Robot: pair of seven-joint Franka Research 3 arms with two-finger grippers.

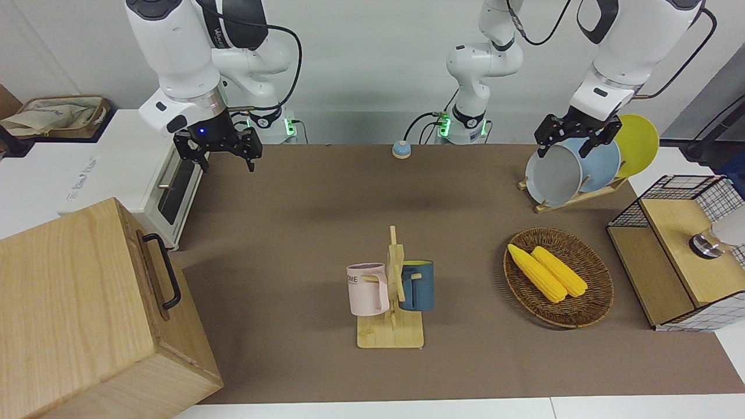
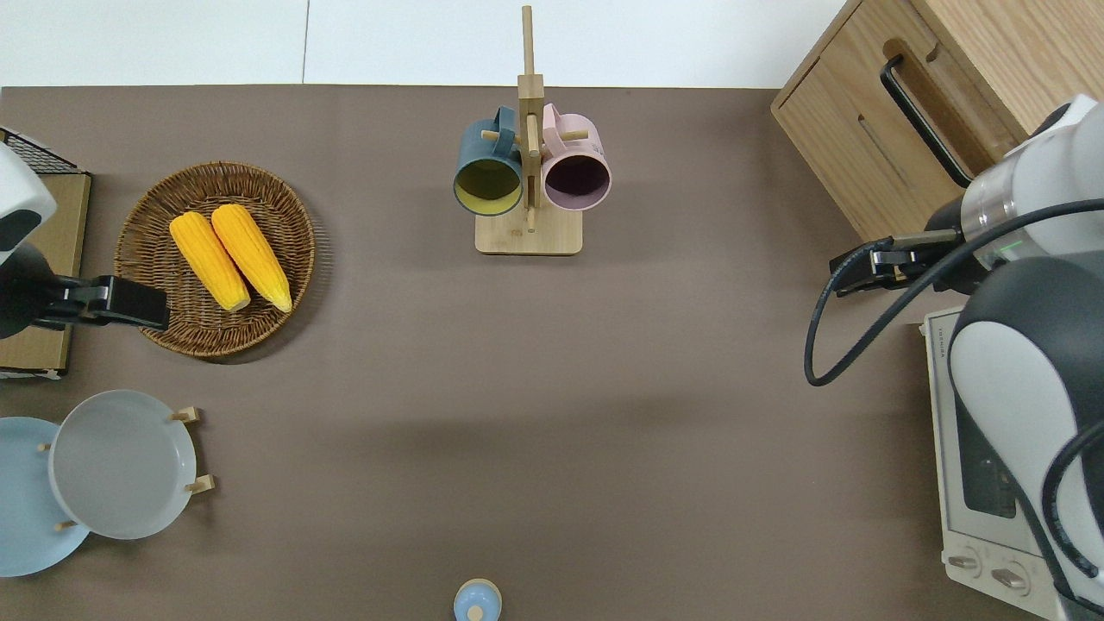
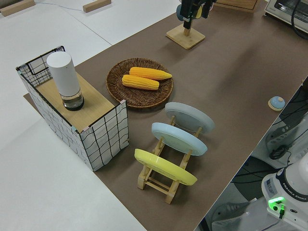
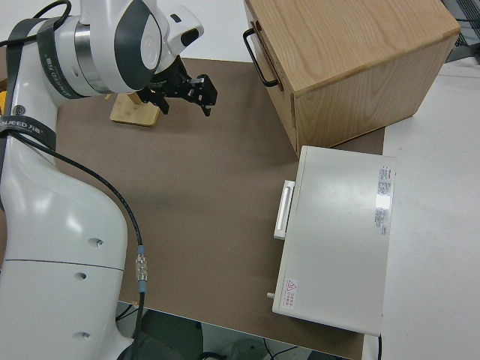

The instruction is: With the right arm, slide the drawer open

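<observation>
The drawer (image 1: 150, 278) is at the top of the big pale wooden box (image 1: 75, 302), at the right arm's end of the table. Its front is flush with the box. Its black loop handle (image 1: 169, 273) also shows in the overhead view (image 2: 918, 116) and the right side view (image 4: 260, 56). My right gripper (image 1: 224, 158), with a blue light at its wrist, is open and empty. It hangs in the air over the brown mat by the box's corner nearest the robots (image 2: 849, 269), apart from the handle (image 4: 187, 96). My left gripper (image 1: 563, 148) is parked and open.
A white toaster oven (image 1: 169, 186) stands beside the box, nearer to the robots. A mug rack (image 1: 391, 291) holds two mugs mid-table. A basket with corn (image 1: 559, 276), a plate rack (image 1: 573, 174) and a mesh cabinet (image 1: 675, 256) are toward the left arm's end.
</observation>
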